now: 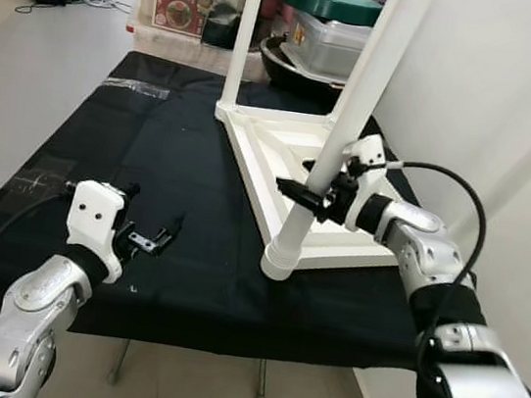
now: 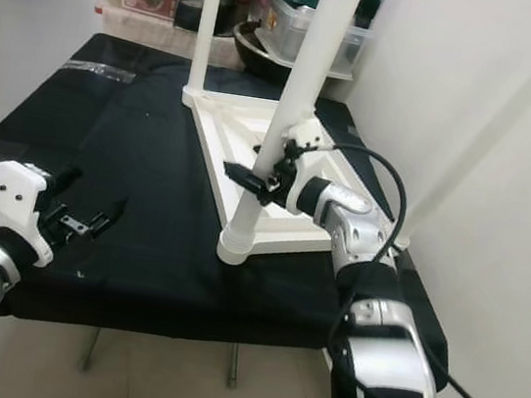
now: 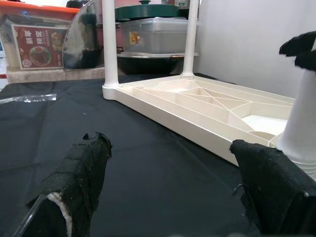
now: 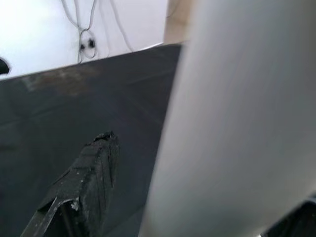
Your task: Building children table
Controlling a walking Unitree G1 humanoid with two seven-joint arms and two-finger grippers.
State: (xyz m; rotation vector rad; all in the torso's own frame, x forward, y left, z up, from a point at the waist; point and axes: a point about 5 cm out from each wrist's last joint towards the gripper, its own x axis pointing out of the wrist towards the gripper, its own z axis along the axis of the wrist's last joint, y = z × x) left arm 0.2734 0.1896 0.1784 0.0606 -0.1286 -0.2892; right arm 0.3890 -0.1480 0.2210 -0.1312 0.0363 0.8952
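Children's table top [image 1: 282, 152], white and ribbed, lies upside down on the black cloth [image 1: 102, 166] covering a work table, close to the white wall [image 1: 499, 83]. We see four white legs standing up from it: two at the far corners [image 1: 245, 28], one by the wall and a near leg [image 1: 350, 122] planted at the front corner. Our right gripper [image 1: 314, 192] is open around that near leg, low on its length, fingers on either side of the tube. Our left gripper [image 1: 147, 234] hovers just above the cloth, well apart from the table top, its fingers [image 3: 81, 173] spread and holding nothing. Storage boxes and a green-lidded pot [image 1: 333, 1] stand beyond the table.
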